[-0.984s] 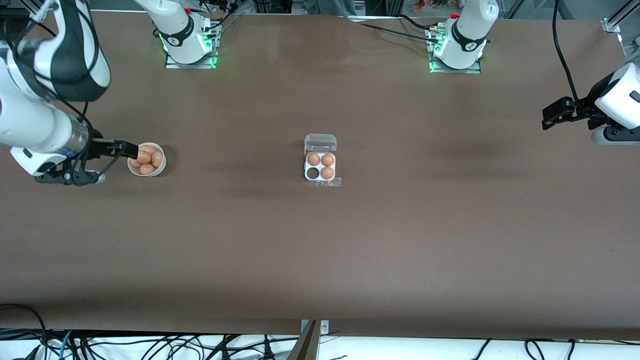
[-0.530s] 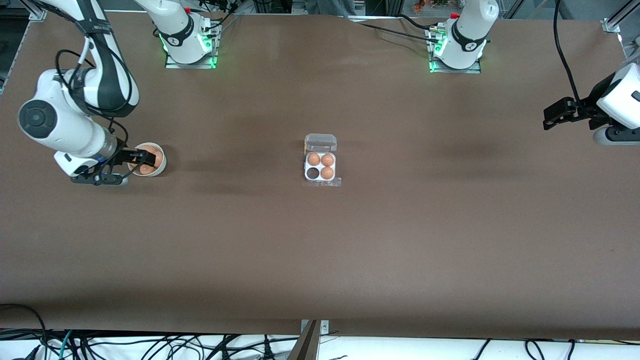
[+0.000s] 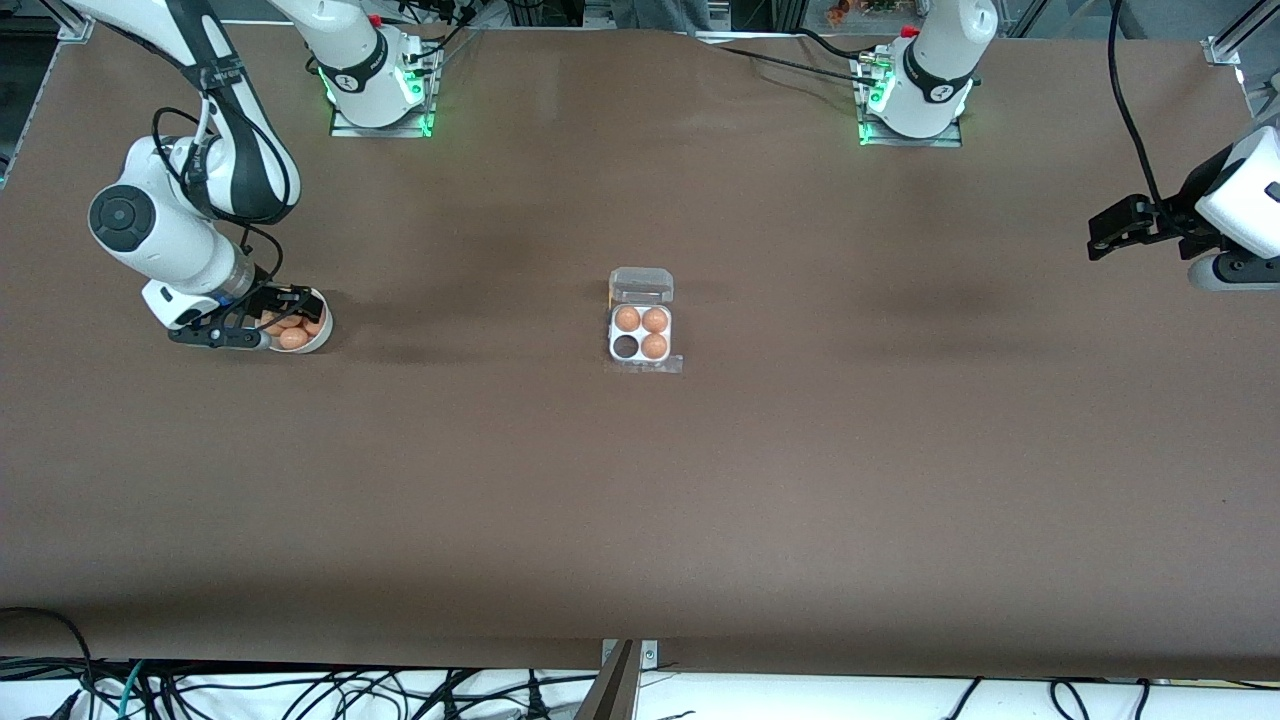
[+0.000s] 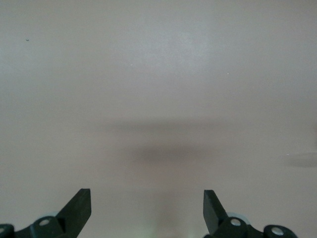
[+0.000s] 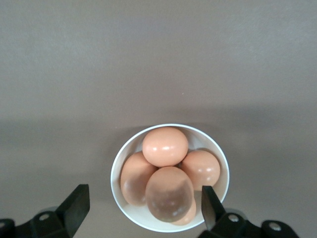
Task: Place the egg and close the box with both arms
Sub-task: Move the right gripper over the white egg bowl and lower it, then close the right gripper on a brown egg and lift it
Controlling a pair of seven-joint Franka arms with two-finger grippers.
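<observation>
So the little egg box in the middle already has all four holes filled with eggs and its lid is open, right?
Not quite. The box has three eggs, and the cell nearest the front camera, toward the right arm's end, is empty, as the front view shows. Its lid is open. More eggs sit in the white bowl, with the right end effector open over it.

In the front view's left-centre, the right gripper (image 3: pixel 285 312) covers part of the white bowl (image 3: pixel 318 338) and its eggs (image 3: pixel 294 339). The left arm (image 3: pixel 1232 205) is cut off at the right edge (gripper (image 3: pixel 1110 232) included, partly).
</observation>
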